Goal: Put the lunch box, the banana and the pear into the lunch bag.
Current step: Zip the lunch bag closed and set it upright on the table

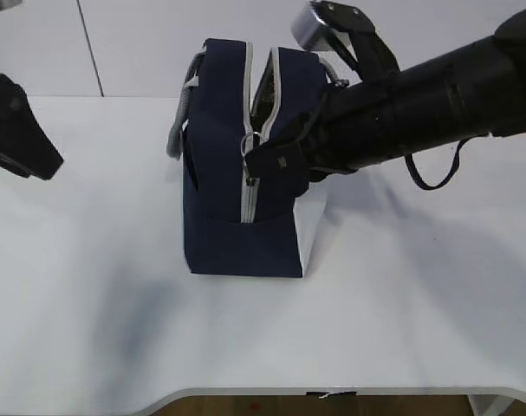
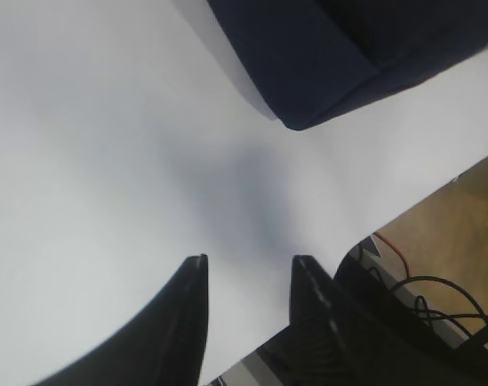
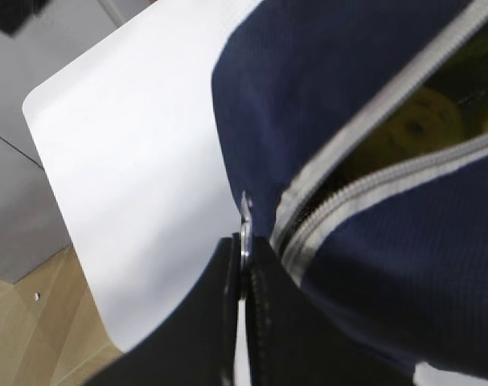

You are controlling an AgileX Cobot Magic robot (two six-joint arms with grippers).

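Observation:
The navy lunch bag with its white lower panel stands upright mid-table. Its grey zipper is closed down the near end and gapes along the top. My right gripper reaches in from the right and is shut on the metal ring pull at the bag's near end; in the right wrist view the gripper pinches the ring edge-on. Through the gap shows something yellow; banana or pear, I cannot tell. The lunch box is hidden. My left gripper hovers open and empty over bare table.
The left arm sits at the far left of the table, well away from the bag. Grey webbing handles hang off the bag's left side. The table's front edge is close, with cables on the floor beyond it.

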